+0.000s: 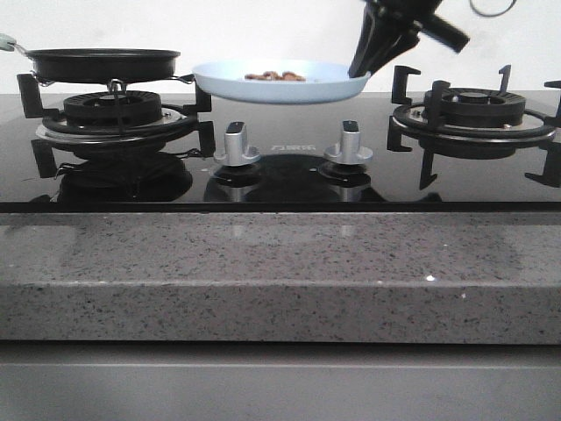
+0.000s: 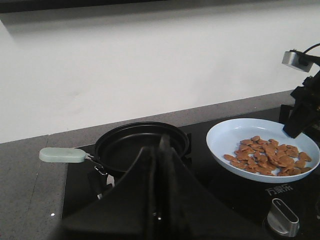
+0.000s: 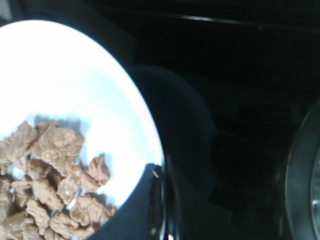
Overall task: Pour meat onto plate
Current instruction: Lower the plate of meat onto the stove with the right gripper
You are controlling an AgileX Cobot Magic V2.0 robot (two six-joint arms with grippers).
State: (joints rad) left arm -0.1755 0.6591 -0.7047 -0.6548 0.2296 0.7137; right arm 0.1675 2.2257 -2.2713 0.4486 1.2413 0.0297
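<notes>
Your right gripper (image 3: 159,200) pinches the one plate (image 1: 280,86) at its 3 o'clock rim; left gripper (image 2: 161,165) is closed, empty. Meat (image 2: 267,157): dozens. Two knobs (image 1: 237,142); stove lettering reads 万家乐.

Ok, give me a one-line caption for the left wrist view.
Meat heaped on the pale blue plate beside the empty black pan, right gripper at the plate's far rim.

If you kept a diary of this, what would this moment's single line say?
meat: on plate | plate: held at rim by right fingers | pan: empty, on left burner | left fingers: shut, holding nothing
</notes>
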